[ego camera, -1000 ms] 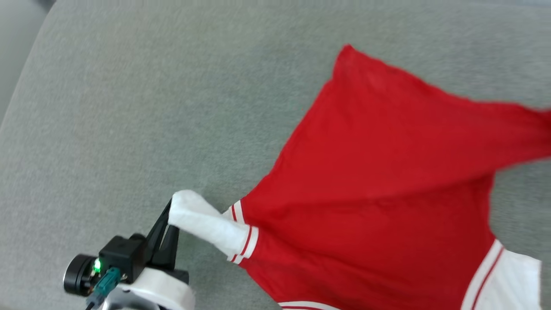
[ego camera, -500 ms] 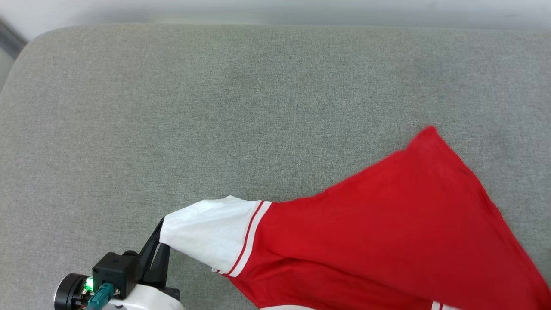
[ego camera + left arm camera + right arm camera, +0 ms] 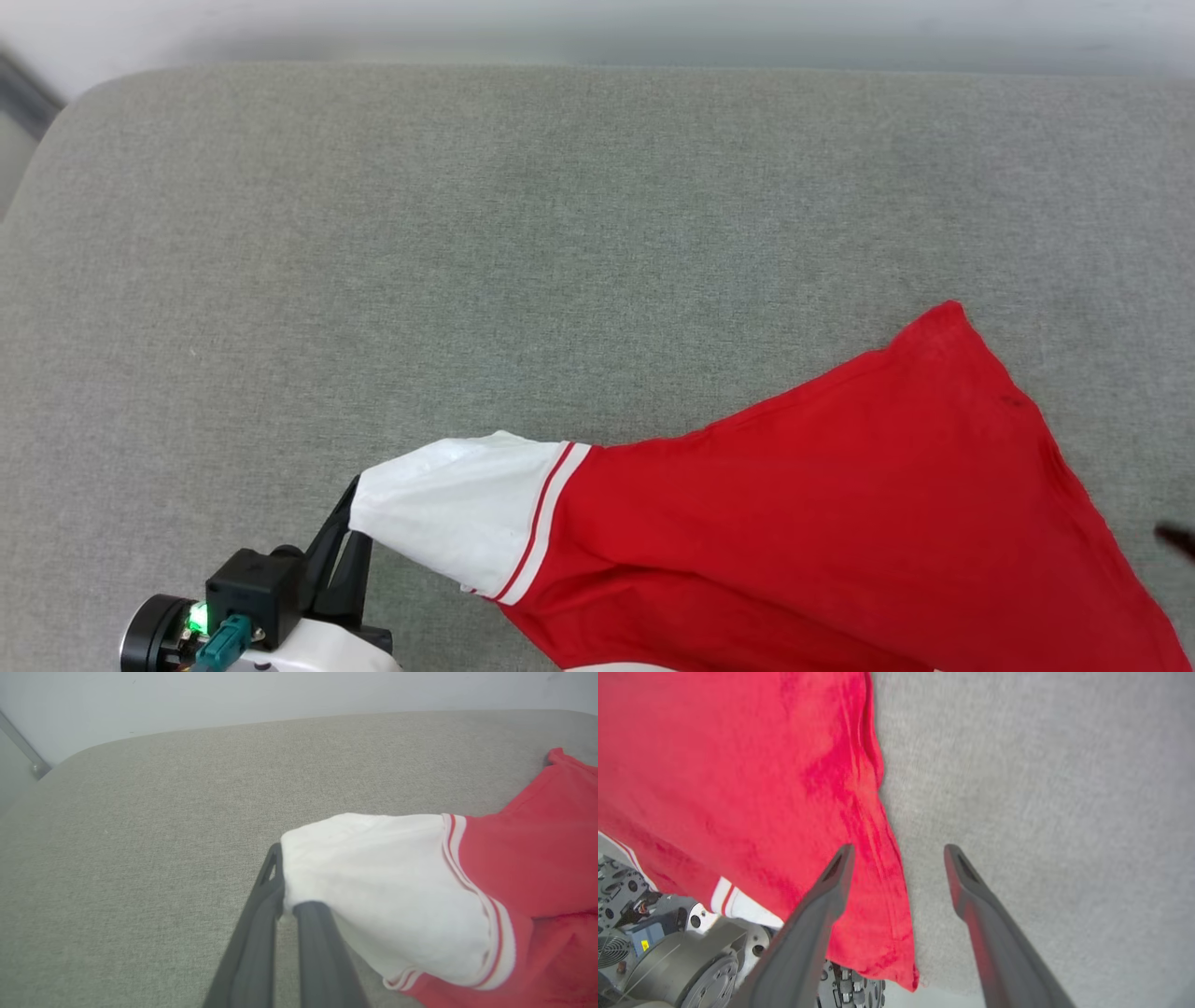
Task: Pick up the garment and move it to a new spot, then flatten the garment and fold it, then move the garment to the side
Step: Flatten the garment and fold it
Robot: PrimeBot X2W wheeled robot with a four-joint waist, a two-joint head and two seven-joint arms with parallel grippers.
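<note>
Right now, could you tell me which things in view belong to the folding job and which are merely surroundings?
Job: garment, red with a white sleeve; left gripper, shut on that sleeve; right gripper, open at the red edge.
Surroundings: grey padded surface beneath the garment; pale wall; metal bar; robot's base.

- The left gripper (image 3: 351, 504), at the near left of the grey padded surface (image 3: 467, 233), pinches the tip of the white sleeve (image 3: 448, 509).
- The garment (image 3: 822, 523) stretches from that sleeve across the surface's near right part.
- 1 red corner (image 3: 948, 317) points toward the far edge.
</note>
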